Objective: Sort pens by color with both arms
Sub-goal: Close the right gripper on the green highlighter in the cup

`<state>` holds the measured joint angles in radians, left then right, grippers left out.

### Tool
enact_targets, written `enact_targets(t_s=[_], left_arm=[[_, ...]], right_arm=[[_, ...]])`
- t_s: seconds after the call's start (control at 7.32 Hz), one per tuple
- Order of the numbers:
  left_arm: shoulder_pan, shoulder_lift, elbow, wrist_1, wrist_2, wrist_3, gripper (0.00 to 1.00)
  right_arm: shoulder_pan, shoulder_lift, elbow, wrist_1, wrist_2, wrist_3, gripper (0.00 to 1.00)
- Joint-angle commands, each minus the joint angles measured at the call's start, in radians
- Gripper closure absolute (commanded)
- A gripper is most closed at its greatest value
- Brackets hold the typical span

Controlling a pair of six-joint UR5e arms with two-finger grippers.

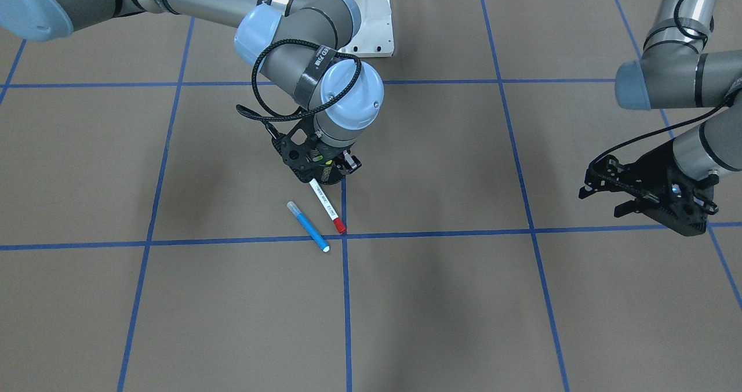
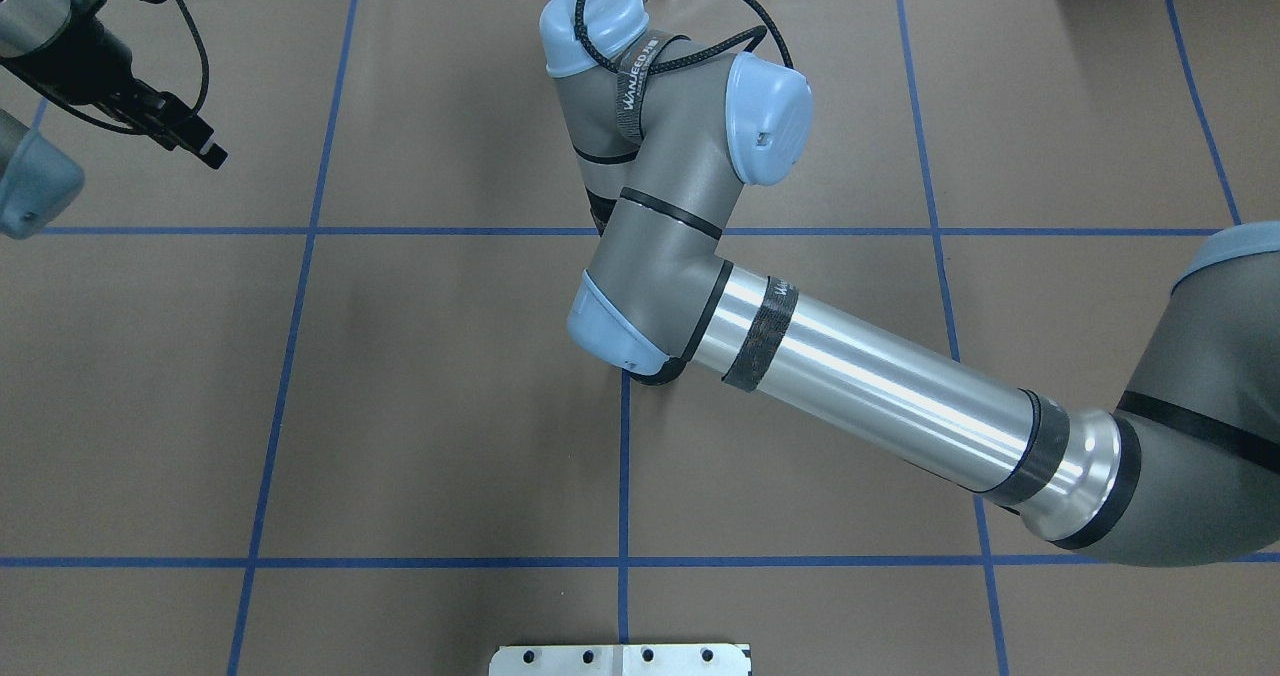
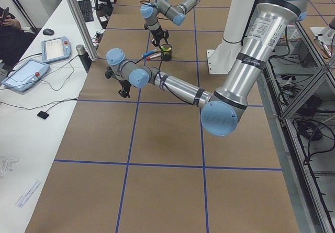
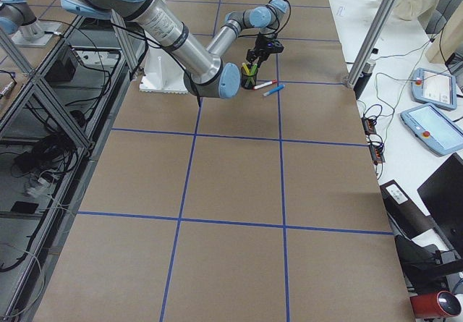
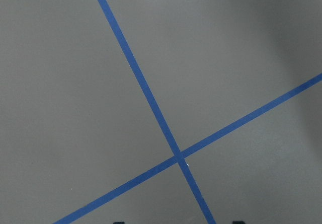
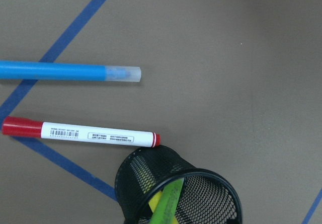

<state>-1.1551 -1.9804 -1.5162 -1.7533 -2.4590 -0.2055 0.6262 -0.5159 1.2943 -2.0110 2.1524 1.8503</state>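
Sorting status: about half done by my guess. Two pens lie out on the bench (image 1: 464,299) and two are stood in the cup.
Blue pen (image 1: 308,226): centre-left of the front view, flat on the bench with its clear cap toward the upper left. It's just beside the red one and roughly parallel to it, not touching.
Red-ended pen (image 1: 326,205): right next to it. The lower red end sits about on the blue tape (image 1: 435,232) crossing, and the upper end is right at the cup's foot.
Right tool (image 1: 322,169): hangs straight over the cup, pointing down. The wrist blocks the jaws, so I can't tell how wide it is, but it has nothing.
Black mesh cup (image 6: 143,169): bottom middle of the right wrist view, upright.
Lime green highlighter (image 6: 170,195): inside the cup, leaning.
Yellow highlighter (image 6: 152,202): also in the cup, tucked beside the green one.
Left tool (image 1: 600,202): far right of the front view, jaws spread wide and empty. It's well apart from every pen, with only bare bench and tape under its camera.
Step in hand: probably the right arm lining up on the cup to go for a highlighter.
Next move needs: a straight drop inside the rim, pinching one highlighter without nudging the cup or the red pen at its foot.
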Motion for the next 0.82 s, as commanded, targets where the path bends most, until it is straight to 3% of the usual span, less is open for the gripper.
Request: enact_targets(t_s=[0.0, 0.68], left_arm=[[0.002, 0.000, 0.001, 0.000, 0.000, 0.000, 0.23], [0.002, 0.000, 0.002, 0.000, 0.025, -0.002, 0.23]], right_arm=[[-0.002, 0.004, 0.000, 0.000, 0.000, 0.001, 0.58], [-0.005, 0.002, 0.003, 0.000, -0.002, 0.001, 0.83]])
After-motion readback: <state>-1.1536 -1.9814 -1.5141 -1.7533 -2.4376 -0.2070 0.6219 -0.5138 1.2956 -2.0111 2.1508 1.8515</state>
